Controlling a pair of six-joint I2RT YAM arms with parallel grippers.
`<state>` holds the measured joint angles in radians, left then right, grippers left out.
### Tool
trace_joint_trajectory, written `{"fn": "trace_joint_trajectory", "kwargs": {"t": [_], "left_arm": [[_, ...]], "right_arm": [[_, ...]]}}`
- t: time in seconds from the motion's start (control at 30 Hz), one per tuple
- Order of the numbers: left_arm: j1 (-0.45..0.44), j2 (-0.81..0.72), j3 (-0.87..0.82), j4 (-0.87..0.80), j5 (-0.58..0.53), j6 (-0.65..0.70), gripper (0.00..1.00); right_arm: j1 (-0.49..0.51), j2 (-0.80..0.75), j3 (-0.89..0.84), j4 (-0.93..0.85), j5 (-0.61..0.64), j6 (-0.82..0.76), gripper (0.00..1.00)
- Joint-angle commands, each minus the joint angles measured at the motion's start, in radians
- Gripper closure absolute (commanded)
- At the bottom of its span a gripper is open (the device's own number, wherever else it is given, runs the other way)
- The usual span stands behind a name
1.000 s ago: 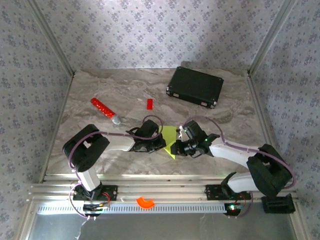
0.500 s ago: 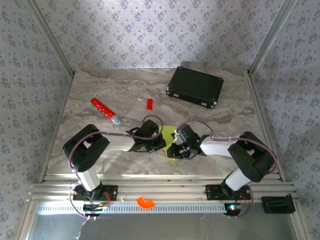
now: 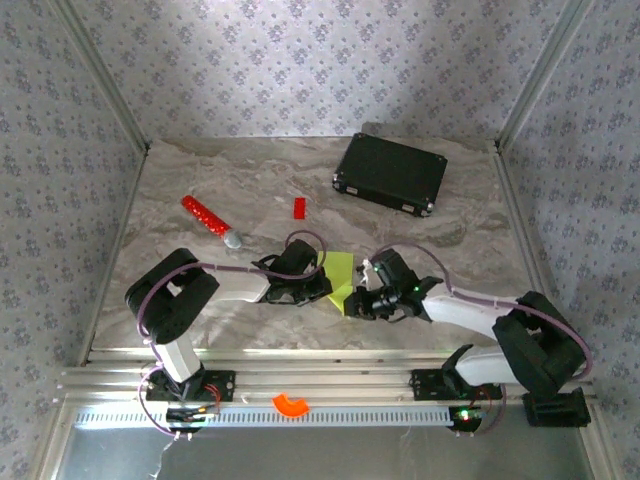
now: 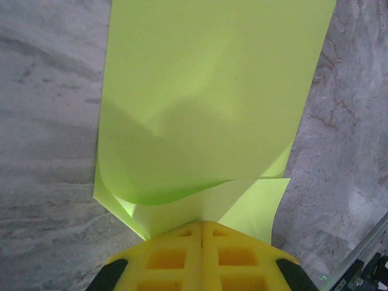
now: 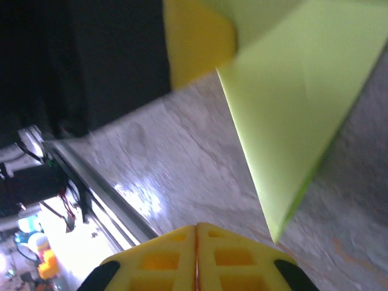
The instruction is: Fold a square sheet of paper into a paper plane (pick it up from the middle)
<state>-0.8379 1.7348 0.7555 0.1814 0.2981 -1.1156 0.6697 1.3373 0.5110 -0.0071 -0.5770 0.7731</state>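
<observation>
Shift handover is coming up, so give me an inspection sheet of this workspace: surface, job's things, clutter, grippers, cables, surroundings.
Surface: grey marbled table.
Job's things: lime paper sheet, partly folded, between the two grippers.
Clutter: black case, red stick and small red block on the table; orange ring piece by the front rail.
Grippers: left gripper shut on the sheet; right gripper shut, holding nothing, the paper's point beside it.
Cables: purple cables looped above both wrists.
Surroundings: patterned walls.
</observation>
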Motion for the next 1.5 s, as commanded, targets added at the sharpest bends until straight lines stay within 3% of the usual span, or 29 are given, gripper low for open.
{"fn": "trace_joint_trajectory", "kwargs": {"t": [0.0, 0.17, 0.5, 0.7, 0.97, 1.2, 1.47], "left_arm": [[-0.002, 0.014, -0.027, -0.090, -0.045, 0.014, 1.00], [-0.003, 0.011, -0.025, -0.087, -0.048, 0.012, 1.00], [-0.002, -0.042, 0.042, -0.096, -0.028, 0.071, 0.97], [-0.051, -0.091, 0.067, -0.105, -0.056, 0.028, 0.97], [-0.080, 0.008, 0.017, -0.012, -0.066, -0.080, 1.00], [0.004, -0.013, -0.071, 0.022, -0.070, -0.054, 1.00], [0.141, -0.096, -0.070, -0.092, -0.070, 0.043, 1.00]], "right_arm": [[-0.024, 0.117, 0.092, 0.000, -0.019, 0.012, 0.94], [-0.006, 0.259, 0.175, -0.083, 0.017, -0.030, 0.94], [-0.010, 0.266, -0.009, -0.018, 0.061, 0.004, 0.95], [-0.016, 0.273, -0.001, -0.011, 0.072, 0.020, 0.97], [-0.024, 0.260, -0.015, -0.013, 0.079, 0.021, 0.97], [-0.027, 0.261, -0.038, -0.007, 0.080, 0.014, 0.98], [-0.036, 0.263, -0.056, -0.003, 0.081, 0.008, 0.99]]}}
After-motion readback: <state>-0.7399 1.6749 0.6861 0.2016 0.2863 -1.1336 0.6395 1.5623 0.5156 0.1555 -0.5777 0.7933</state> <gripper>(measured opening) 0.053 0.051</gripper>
